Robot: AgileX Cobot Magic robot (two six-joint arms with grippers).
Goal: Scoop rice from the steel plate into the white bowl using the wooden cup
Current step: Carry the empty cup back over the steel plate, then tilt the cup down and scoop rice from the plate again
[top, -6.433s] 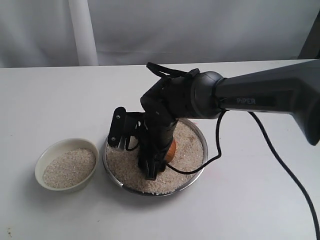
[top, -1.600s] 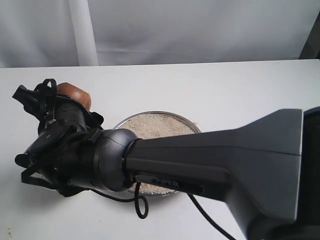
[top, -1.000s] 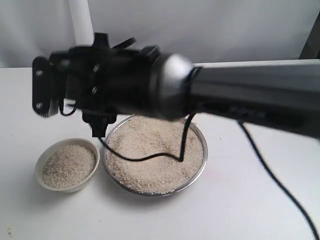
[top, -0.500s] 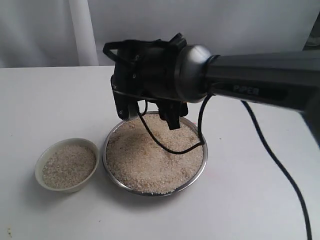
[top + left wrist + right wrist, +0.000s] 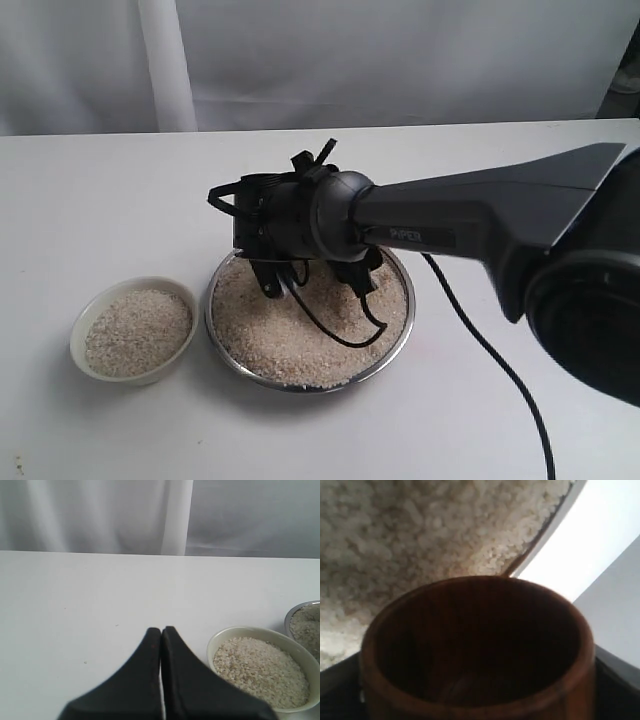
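The right jaws hold the empty cup (image 5: 477,650) facing rice (image 5: 260,330) in the plate (image 5: 310,388), ready to scoop; the left jaws, pressed together and empty, wait near the part-filled bowl (image 5: 135,378).

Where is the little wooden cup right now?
In the right wrist view, the wooden cup sits in the right claw, just over the rice in the steel plate.

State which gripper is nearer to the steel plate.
Right. The right gripper hangs low over the rice in the steel plate, holding the wooden cup. The left gripper, shut, is off the plate, with the white bowl between them.
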